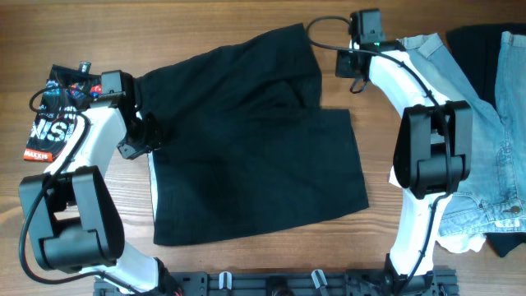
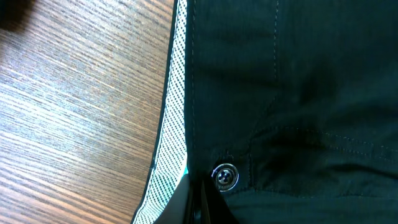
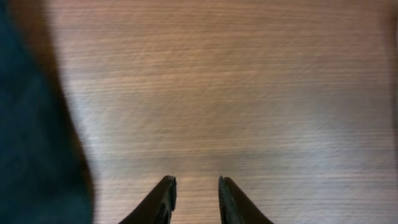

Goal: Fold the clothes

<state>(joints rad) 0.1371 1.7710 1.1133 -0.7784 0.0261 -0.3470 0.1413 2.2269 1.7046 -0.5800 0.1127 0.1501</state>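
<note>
Black shorts (image 1: 255,156) are spread flat mid-table (image 1: 246,25), with light-blue denim (image 1: 501,156) and a dark garment (image 1: 472,49) piled at the right edge. The waistband, by the mesh lining (image 2: 171,124) and snap button (image 2: 224,175), is pinched by the closed left gripper (image 2: 196,208). The right gripper (image 3: 196,199) is held over bare wood beside the shorts, fingers slightly apart, nothing between.

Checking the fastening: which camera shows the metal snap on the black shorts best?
The left wrist view: the snap sits sharp and close beside the mesh lining. Overhead shows the shorts, snap not discernible. Right wrist shows only their blurred edge.
</note>
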